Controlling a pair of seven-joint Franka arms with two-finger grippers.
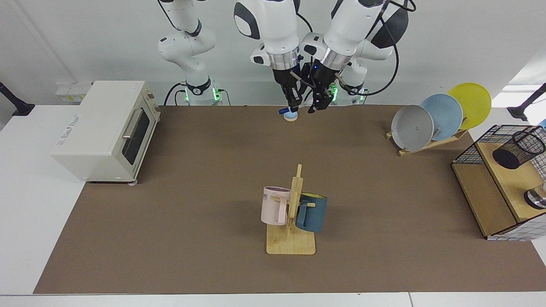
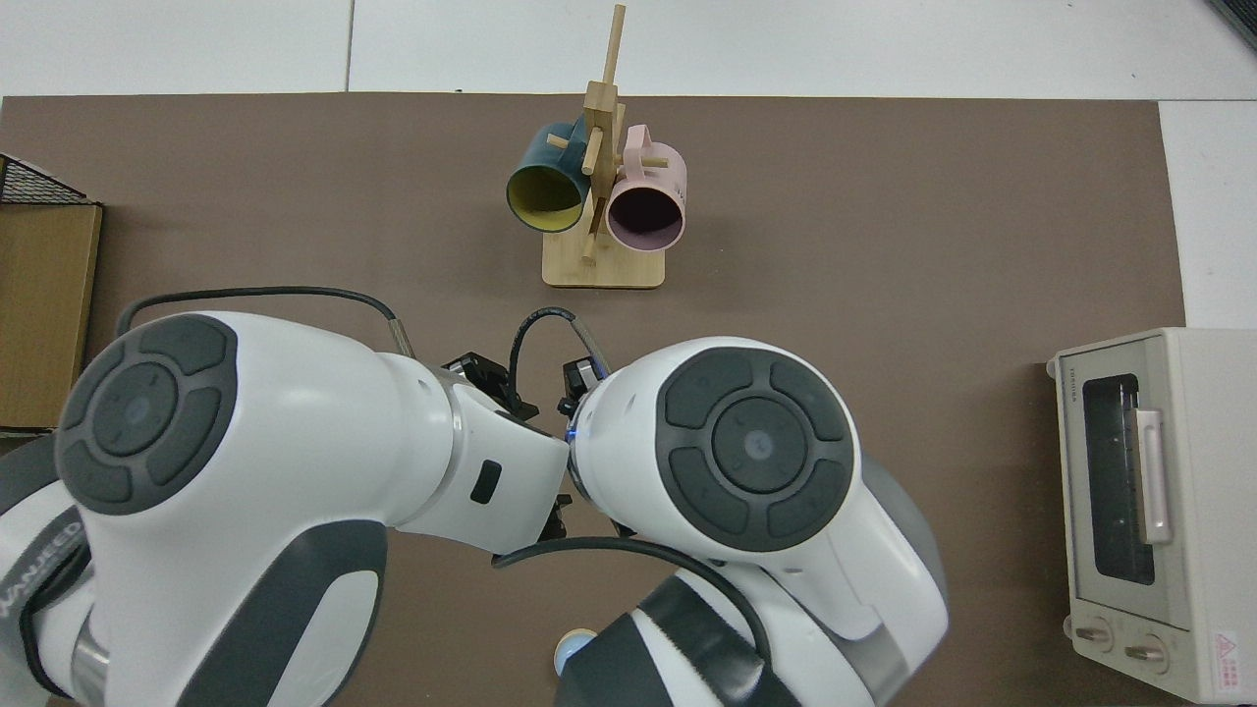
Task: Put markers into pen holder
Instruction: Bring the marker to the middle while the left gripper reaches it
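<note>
Facing view: elevated, across the surface (image 1: 170, 238), aimed at both arm bases. Top view: overhead, looking straight down, closer in. Shared: mug rack (image 1: 291, 221) (image 2: 602, 177), toaster oven (image 1: 106, 130) (image 2: 1144, 511).
</note>
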